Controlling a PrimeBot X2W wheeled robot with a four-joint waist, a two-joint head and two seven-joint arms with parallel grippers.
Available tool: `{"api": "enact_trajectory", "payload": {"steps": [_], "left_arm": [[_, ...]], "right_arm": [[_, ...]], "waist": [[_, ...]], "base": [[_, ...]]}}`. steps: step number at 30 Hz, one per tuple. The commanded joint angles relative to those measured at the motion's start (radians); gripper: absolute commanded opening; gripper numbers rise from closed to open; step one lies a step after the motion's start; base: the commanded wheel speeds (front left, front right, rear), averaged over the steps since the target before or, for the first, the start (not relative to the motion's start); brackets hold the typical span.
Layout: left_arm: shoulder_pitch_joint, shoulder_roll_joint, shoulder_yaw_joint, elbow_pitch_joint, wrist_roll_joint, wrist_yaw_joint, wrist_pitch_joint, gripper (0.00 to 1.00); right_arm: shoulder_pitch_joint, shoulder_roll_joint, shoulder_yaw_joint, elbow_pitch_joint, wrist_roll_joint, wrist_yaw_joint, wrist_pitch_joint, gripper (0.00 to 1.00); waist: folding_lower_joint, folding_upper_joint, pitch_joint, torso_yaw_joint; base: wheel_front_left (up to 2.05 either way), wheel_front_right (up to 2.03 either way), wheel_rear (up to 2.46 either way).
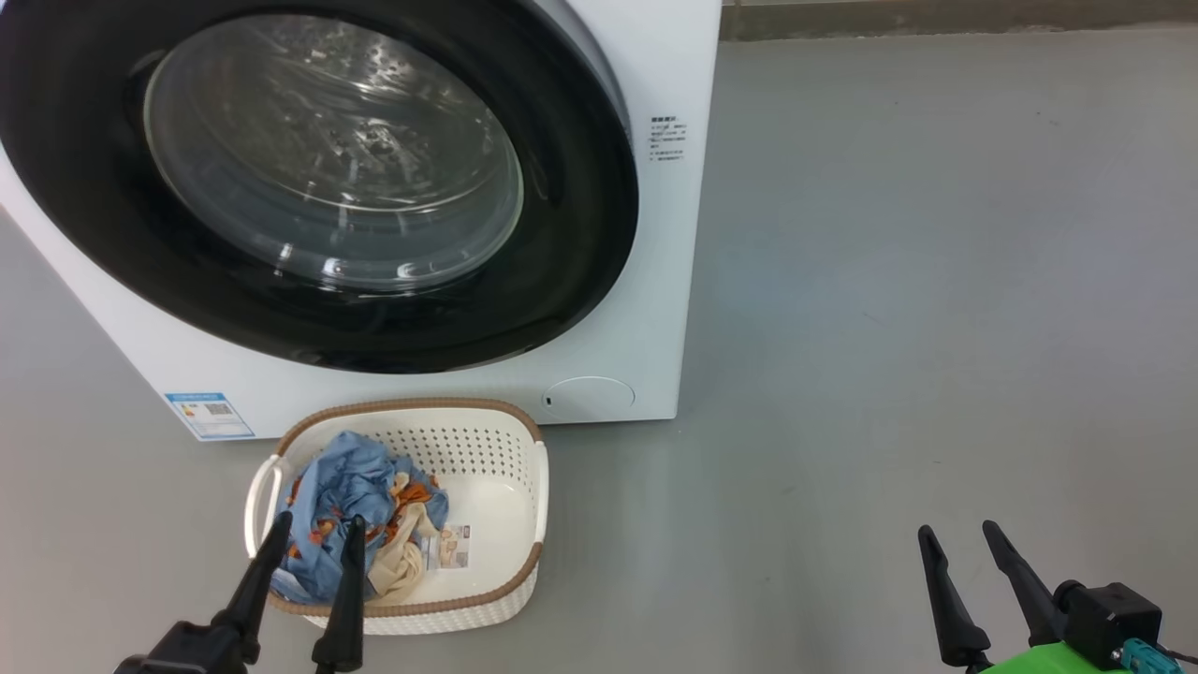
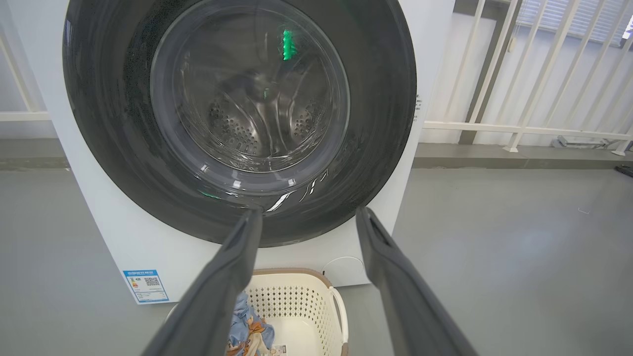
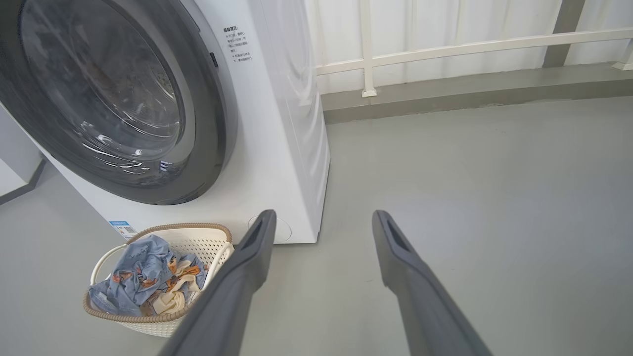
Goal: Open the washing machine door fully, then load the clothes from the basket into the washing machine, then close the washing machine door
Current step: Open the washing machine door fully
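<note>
Dead ahead of left gripper point(image 1: 319, 518), washing machine door point(image 1: 318, 178) stood shut; right gripper point(image 1: 956, 528) sat off right; both spread open, empty.

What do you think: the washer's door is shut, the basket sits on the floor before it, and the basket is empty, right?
Not empty: the basket holds the clothes, as the head view shows. The washing machine door is shut, and the basket sits on the floor before it.
</note>
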Motion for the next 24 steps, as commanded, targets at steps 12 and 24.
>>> {"api": "enact_trajectory", "payload": {"steps": [12, 24], "left_arm": [[-0.019, 0.015, 0.008, -0.038, -0.019, -0.003, -0.012, 1.00], [-0.038, 0.011, -0.014, -0.049, -0.032, -0.003, -0.012, 1.00]], "right_arm": [[-0.022, -0.005, 0.036, -0.014, 0.070, -0.001, -0.012, 0.00], [-0.243, -0.038, 0.150, -0.002, 0.219, -0.001, -0.012, 0.00]], "waist": [[0.0000, 0.0000, 0.007, 0.012], [0.0000, 0.0000, 0.045, 0.026]], "base": [[0.07, 0.07, -0.15], [0.00, 0.00, 0.00]]}}
